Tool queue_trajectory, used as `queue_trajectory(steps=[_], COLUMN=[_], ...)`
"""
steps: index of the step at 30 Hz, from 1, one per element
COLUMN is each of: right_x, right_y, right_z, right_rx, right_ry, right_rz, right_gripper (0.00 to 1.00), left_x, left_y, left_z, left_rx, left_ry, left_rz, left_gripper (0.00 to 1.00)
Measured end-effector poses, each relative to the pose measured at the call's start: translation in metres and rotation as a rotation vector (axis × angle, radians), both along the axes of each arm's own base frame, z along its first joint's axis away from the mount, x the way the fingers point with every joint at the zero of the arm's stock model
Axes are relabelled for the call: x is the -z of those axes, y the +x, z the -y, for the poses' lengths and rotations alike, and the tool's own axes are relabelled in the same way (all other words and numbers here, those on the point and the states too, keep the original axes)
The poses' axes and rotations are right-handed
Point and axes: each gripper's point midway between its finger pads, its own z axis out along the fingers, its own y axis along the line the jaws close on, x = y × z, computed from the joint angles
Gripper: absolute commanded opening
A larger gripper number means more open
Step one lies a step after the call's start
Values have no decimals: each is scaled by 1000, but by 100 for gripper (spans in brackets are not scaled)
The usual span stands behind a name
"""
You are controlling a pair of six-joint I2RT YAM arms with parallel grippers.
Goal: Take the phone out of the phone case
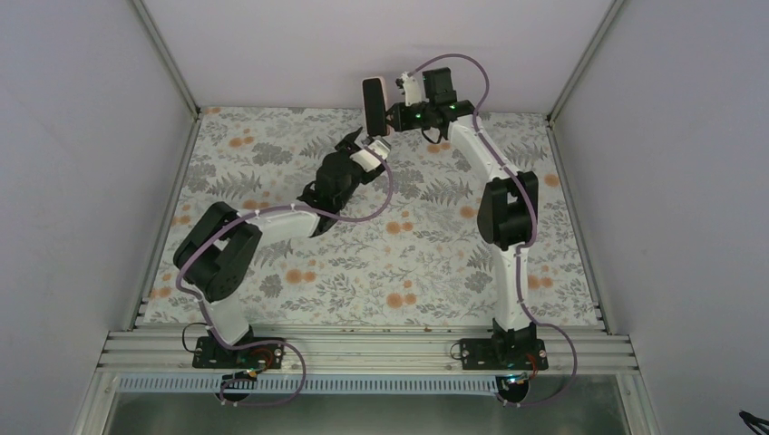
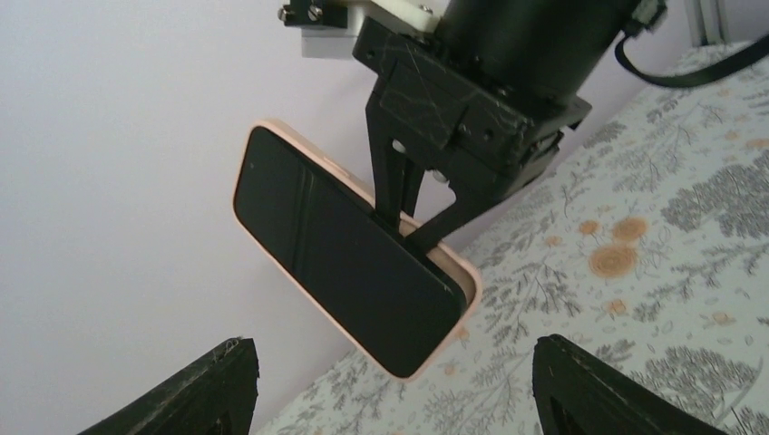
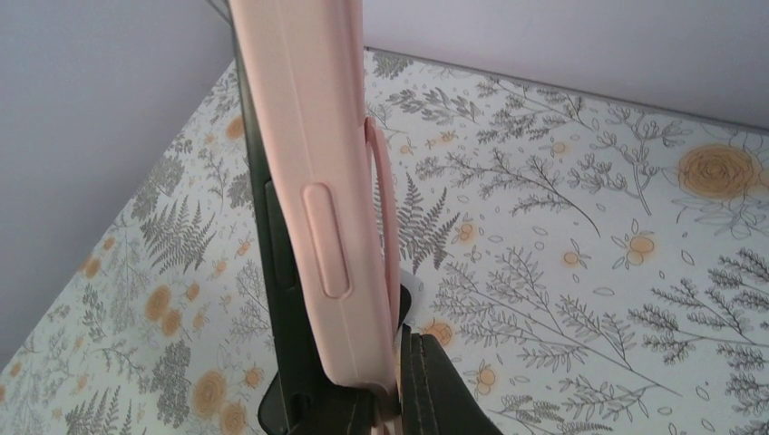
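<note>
The black-screened slab phone [image 2: 345,254], fully seated in its peach silicone case [image 3: 317,181], is held aloft at 12 o'clock above the floral-print table [image 1: 408,254]. It is clenched face-to-back by the right gripper [image 2: 403,227], so the screen is presented to the left gripper [image 1: 361,147]. That one is spread wide at the phone's 6 o'clock, with nothing grasped.
</note>
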Motion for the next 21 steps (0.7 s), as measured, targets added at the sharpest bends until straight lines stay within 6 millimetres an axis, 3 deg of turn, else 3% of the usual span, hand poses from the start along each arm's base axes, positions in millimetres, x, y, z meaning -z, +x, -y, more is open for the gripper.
queue_trajectory(steps=[5,15,21], right_x=[-5,5,10], right_y=[3,0,-5], right_z=[-3,-6,-7], right_rx=[4,1,-4], right_ry=[28,63,73], right_rz=[14,-22,-43], right_gripper=[3,3,3], left_x=[-6,23,19], left_y=[12,29,43], left_z=[7,11,13], left_rx=[-10,-51,-79], left_ry=[-17,29,33], left_rz=[23,18,44], left_gripper=[75,75,73])
